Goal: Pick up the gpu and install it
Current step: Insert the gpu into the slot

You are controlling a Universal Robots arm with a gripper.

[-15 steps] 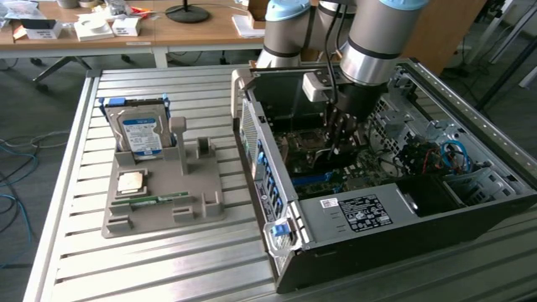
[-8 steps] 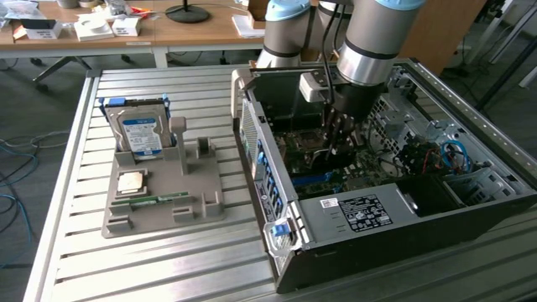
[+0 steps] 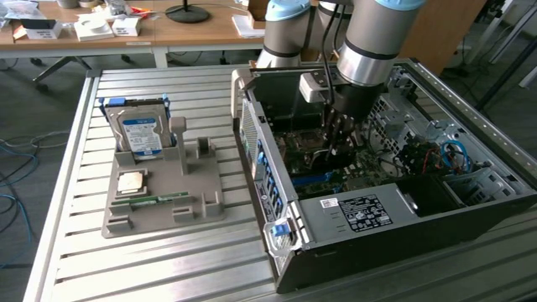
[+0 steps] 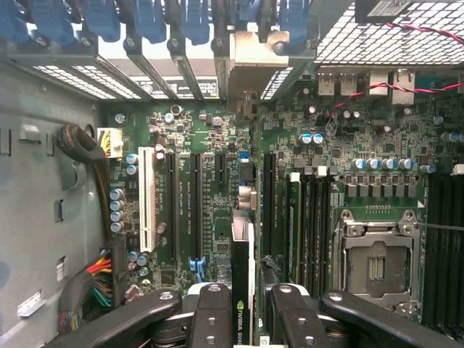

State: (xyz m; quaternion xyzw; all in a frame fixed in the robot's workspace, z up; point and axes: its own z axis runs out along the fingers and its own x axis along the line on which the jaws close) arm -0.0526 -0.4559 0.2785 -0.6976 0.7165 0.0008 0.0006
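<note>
The graphics card [image 4: 242,239] is clamped in my hand [image 4: 245,308], a finger [image 4: 212,315] pressed against each flat side. It stands on edge, down inside the open computer case [image 3: 353,251], right over the green main board [image 4: 181,145]. It lies parallel to the long black slots [image 4: 196,210] and sits between them, with the white slot [image 4: 147,199] off to one side. Its pale metal end plate [image 4: 250,61] reaches the case's rear wall, among the row of blue latches [image 4: 145,18]. I cannot tell whether its lower edge is seated in a slot or just above one. On the far side of the card from the white slot is the empty square processor socket [image 4: 375,264].

In the exterior view my hand [image 3: 336,141] is deep in the case. At that view's left a grey tray [image 3: 201,211] sits on the slatted bench [image 3: 168,270], well apart from the case. It carries an upright hard drive [image 3: 141,133], a small square chip [image 3: 132,182] and a slim green memory stick [image 3: 151,200].
</note>
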